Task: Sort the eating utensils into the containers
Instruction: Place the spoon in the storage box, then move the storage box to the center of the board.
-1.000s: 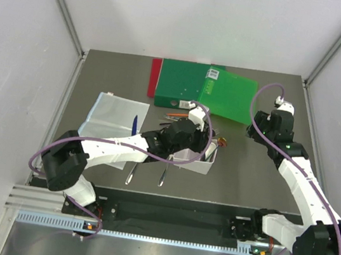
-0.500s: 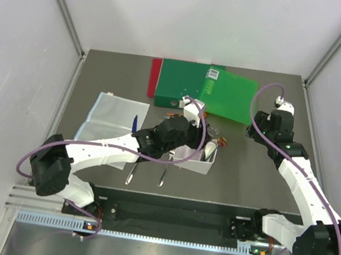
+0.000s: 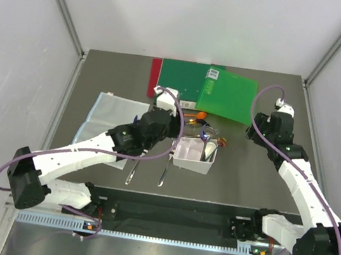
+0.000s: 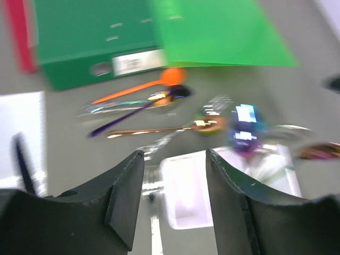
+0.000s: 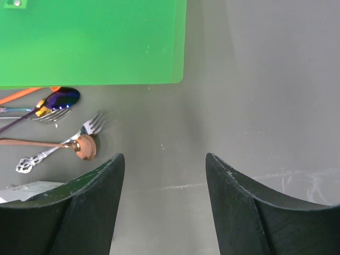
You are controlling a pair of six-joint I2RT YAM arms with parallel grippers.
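Left tool (image 4: 174, 159): jaws apart with nothing between them, hanging over the loose cutlery behind the bin.
Right tool (image 5: 163, 159): jaws wide apart and empty, above bare tabletop (image 3: 247, 171) near the green folder (image 5: 90, 40).
Bin: the white divided bin (image 3: 192, 165) sits mid-tabletop with a white spoon (image 3: 208, 150) inside.
Loose cutlery: an orange spoon (image 4: 141, 87), a blue-purple spoon (image 5: 61, 98), a copper spoon (image 5: 79, 146) and a silver fork (image 5: 85, 130) lie clustered between bin and folder, some overlapping. 2 silver pieces (image 3: 132, 172) lie on the bin's near side, and a dark blue utensil (image 3: 134, 124) lies on the clear plastic sheet (image 3: 105, 114).
Handling: probably light, stiff and slick. They lie flat, so pinch across mid-handle. Crossed pieces may drag their neighbours.
Surface: matte grey and flat, with a red folder (image 3: 154, 77) at the far edge.
Room: plain white walls on 3 sides.
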